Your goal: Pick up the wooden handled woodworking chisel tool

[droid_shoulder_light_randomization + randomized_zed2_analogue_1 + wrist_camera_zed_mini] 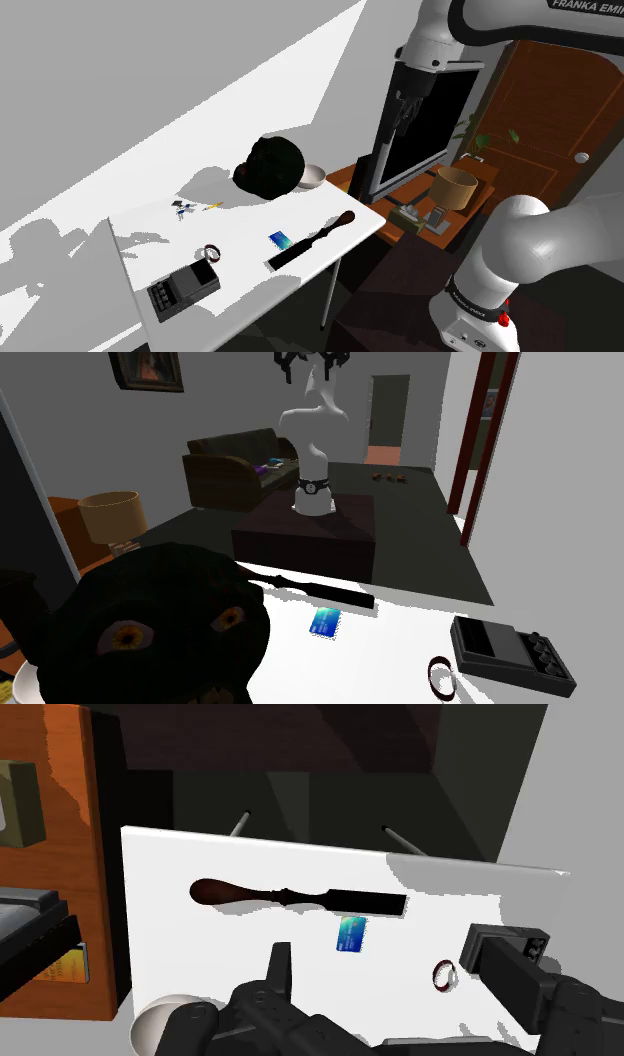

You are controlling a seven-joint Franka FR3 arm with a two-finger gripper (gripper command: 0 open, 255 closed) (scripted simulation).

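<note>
Nothing is done yet: the chisel (295,894) lies untouched on the bench (160,869), the gripper (402,118) well above it, jaws wide open and empty.

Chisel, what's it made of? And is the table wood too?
Chisel: the rounded handle is a smooth dark reddish brown, so probably wood. The blade is plain flat black, maybe metal, but that is hard to tell. Table: plain matte white with no grain, so its material is unclear.

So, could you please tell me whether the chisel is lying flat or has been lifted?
Lying flat: the chisel rests full length on the white table; the open gripper hangs clear above it.
</note>
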